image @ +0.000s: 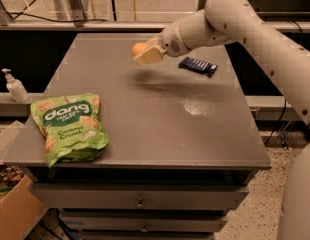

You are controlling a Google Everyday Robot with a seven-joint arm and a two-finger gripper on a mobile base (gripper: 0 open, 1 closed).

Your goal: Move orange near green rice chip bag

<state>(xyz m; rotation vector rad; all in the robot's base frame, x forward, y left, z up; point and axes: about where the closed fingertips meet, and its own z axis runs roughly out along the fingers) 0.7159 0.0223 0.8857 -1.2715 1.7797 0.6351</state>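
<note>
The orange is small and round, held in my gripper above the far middle of the grey table. The gripper's cream fingers are shut on it, and it casts a shadow on the table below. The green rice chip bag, bright green with white "dang" lettering, lies flat at the table's near left corner, well apart from the orange and nearer to me.
A small dark blue wrapped bar lies at the far right of the table. A sanitizer pump bottle stands on a ledge to the left. A cardboard box sits on the floor at lower left. Drawers are below the tabletop.
</note>
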